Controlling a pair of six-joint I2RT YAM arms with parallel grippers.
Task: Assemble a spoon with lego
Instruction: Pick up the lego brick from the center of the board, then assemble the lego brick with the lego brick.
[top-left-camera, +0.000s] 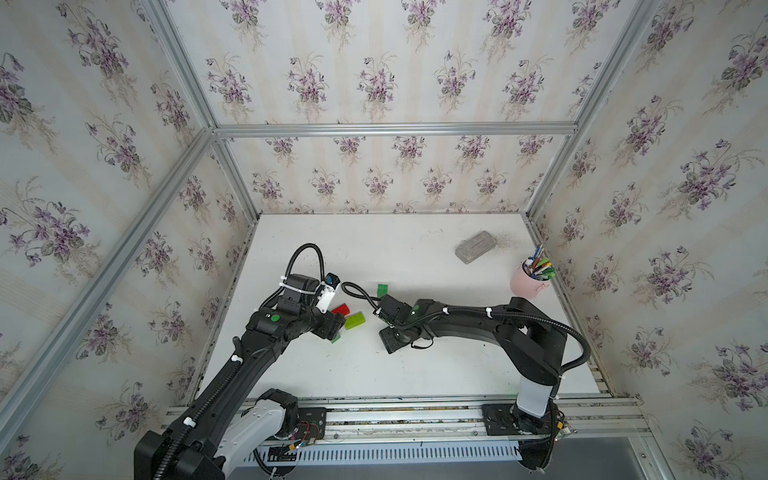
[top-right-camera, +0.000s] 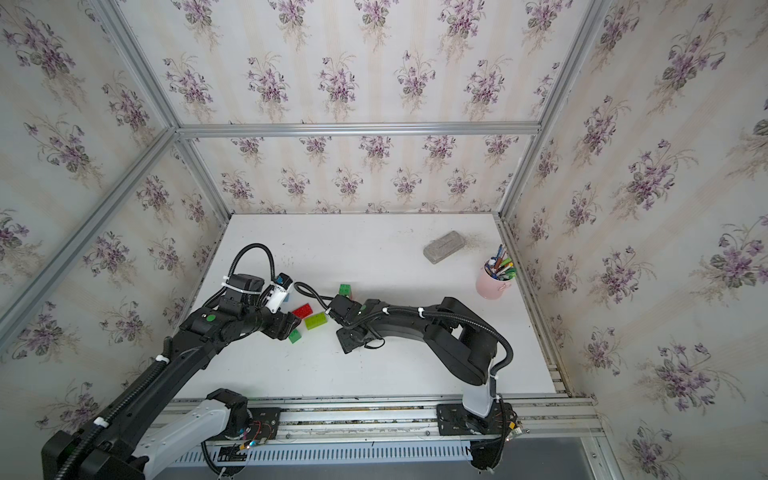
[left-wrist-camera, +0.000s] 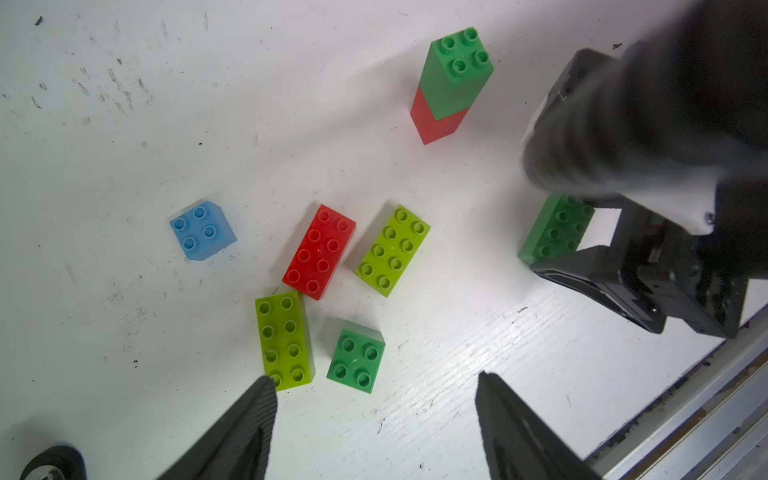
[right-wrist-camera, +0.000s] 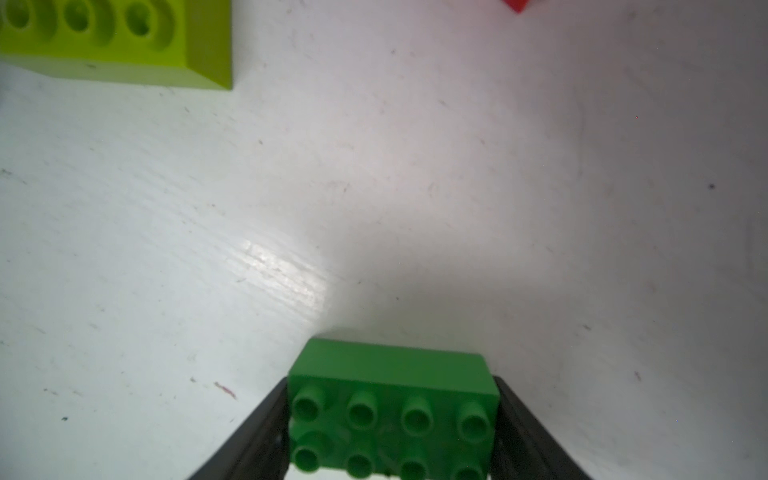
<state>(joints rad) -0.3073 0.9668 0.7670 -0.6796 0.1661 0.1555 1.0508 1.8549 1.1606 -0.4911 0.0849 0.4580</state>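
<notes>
Stack (left-wrist-camera: 450, 89): green brick on red, standing upright in the upper right of the left wrist view, apart from the loose pieces; probably the spoon's handle is beginning here.
Right gripper (right-wrist-camera: 392, 380): its fingers (right-wrist-camera: 257, 424) are pressing both short ends of the dark green brick (left-wrist-camera: 555, 230), leaving the studs free for joining.
Left gripper (left-wrist-camera: 374, 380): its fingers (left-wrist-camera: 241, 428) are hanging wide and empty over the small green brick (left-wrist-camera: 356, 357), probably choosing the next piece.
Table (top-left-camera: 415, 257): blue brick (left-wrist-camera: 202, 230), red brick (left-wrist-camera: 319, 251) and two lime bricks (left-wrist-camera: 392, 249) are lying studs up in that view's centre.
</notes>
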